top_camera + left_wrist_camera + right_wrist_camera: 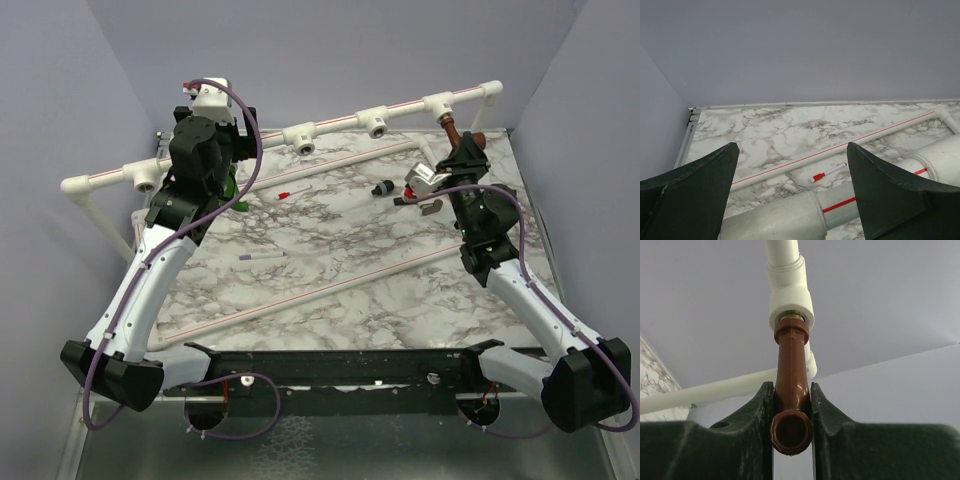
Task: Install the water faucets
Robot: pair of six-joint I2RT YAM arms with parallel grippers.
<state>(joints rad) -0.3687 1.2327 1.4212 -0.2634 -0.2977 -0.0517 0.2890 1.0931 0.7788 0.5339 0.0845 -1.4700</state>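
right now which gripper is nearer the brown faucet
Right. The right gripper is shut on the brown faucet at the white fitting; the left gripper is open, over the pipe's opposite end.

Both arms stretch forward from their bases, elbows bent. The left claw [792,146] sits at the far left, fingers spread wide apart. The right claw [792,390], far right, is clamped around a brown faucet [791,360].

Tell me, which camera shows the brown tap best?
The right wrist view: the brown faucet fills the middle of the picture, clamped in the right gripper, its far end at a white pipe fitting. The top view shows only a small brown bit. The left wrist view misses it entirely.
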